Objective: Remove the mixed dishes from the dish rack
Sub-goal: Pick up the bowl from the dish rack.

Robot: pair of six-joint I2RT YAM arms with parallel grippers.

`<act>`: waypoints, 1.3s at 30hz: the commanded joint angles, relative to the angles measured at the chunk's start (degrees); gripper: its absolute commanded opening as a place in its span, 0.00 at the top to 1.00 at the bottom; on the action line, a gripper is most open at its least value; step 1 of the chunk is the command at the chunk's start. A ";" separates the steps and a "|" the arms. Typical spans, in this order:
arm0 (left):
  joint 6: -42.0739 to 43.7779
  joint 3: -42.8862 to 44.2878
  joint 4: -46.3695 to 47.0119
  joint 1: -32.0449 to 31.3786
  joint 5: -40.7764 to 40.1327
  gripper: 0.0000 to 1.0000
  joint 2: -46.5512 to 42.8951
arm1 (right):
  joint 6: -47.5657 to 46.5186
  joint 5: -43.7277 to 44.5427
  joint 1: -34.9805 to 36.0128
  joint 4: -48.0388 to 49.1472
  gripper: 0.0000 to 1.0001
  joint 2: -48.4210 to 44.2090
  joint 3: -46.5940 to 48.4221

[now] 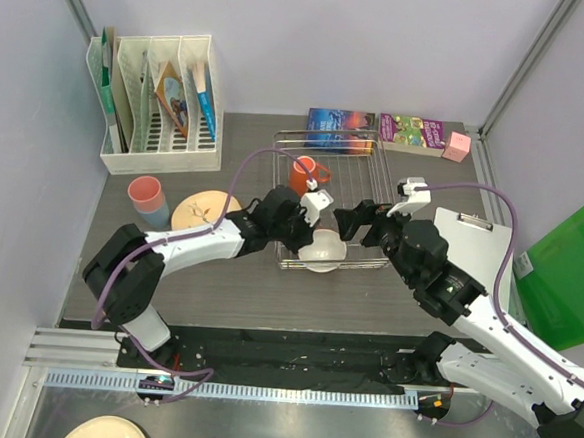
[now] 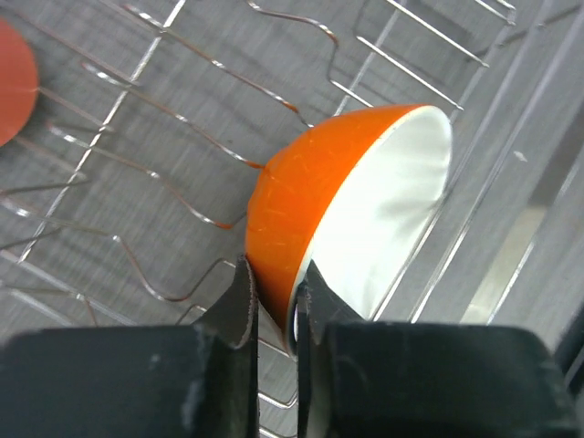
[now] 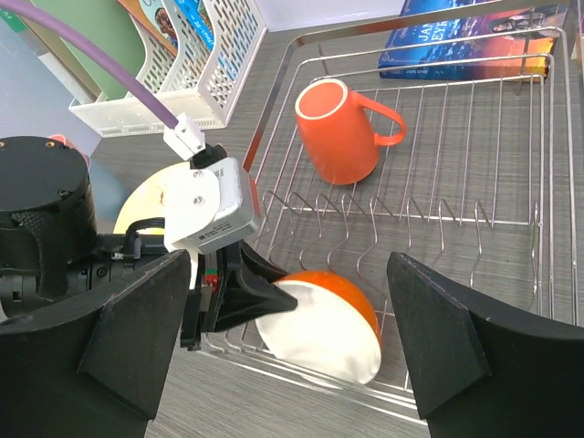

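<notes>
Grey tabletop carried the dish rack. At its six o'clock edge the left gripper pinched the rim of the tilted orange bowl. The right gripper hung jaws apart at the bowl's three o'clock, with the orange mug beyond at twelve.

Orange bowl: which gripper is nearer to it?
Left. The left gripper pinches the bowl by its rim; the right gripper hangs open above and beside it, not touching.

white file organiser, blue book, green book and pink block line the back.
</notes>
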 commanded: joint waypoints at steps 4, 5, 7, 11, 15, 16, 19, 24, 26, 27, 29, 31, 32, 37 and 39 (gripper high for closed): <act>-2.33 -0.68 2.04 -0.58 -1.74 1.00 -2.88 | 0.09 1.69 -0.17 2.76 0.06 -1.52 -0.21; -2.06 -0.50 2.04 -0.67 -2.01 1.00 -3.93 | 0.09 1.78 -0.09 2.76 0.06 -1.53 -0.12; -1.80 0.03 1.60 -1.28 -2.36 1.00 -4.90 | 0.27 1.87 -0.09 2.67 0.06 -1.44 -0.03; -0.39 1.08 0.98 -2.95 -5.96 1.00 -8.50 | 0.71 3.01 -0.09 2.76 0.06 -1.61 -0.12; 2.40 0.82 1.59 -5.41 -10.09 1.00 -11.23 | 1.24 4.68 -0.17 2.76 0.06 -1.97 -0.47; 3.03 0.21 2.47 -6.29 -10.97 1.00 -11.58 | 1.41 5.03 -0.17 2.76 0.06 -1.88 -0.47; 4.70 -0.41 3.09 -8.23 -14.93 1.00 -12.03 | 1.67 5.21 -0.09 2.94 0.06 -1.70 -0.65; 4.18 -3.13 6.07 -8.93 -17.57 1.00 -11.15 | 1.94 5.56 -0.09 2.93 0.06 -1.70 -1.09; 3.74 -4.36 7.74 -8.93 -18.01 1.00 -10.71 | 2.29 6.35 -0.17 2.59 0.06 -1.79 -1.35; 3.48 -5.06 8.01 -8.93 -18.01 1.00 -10.45 | 2.38 7.22 -0.09 2.24 0.06 -1.70 -1.35; 2.69 -5.59 8.54 -8.93 -18.54 1.00 -10.00 | 2.99 9.68 -0.17 1.01 0.06 -1.35 -1.26; 2.25 -5.77 9.07 -8.93 -19.85 1.00 -10.44 | 3.69 13.01 -0.09 -0.92 0.04 -0.74 -1.00; 1.90 -5.95 9.42 -8.93 -20.38 1.00 -10.88 | 4.48 13.90 -0.17 -1.54 0.04 -0.39 -0.65; 1.54 -5.25 10.30 -8.93 -26.18 1.00 -15.79 | 6.95 18.83 -0.17 -7.51 0.02 2.16 1.72; -0.56 -3.67 9.34 -8.93 -29.95 1.00 -18.43 | 6.95 18.92 -0.26 -9.01 0.02 3.13 3.83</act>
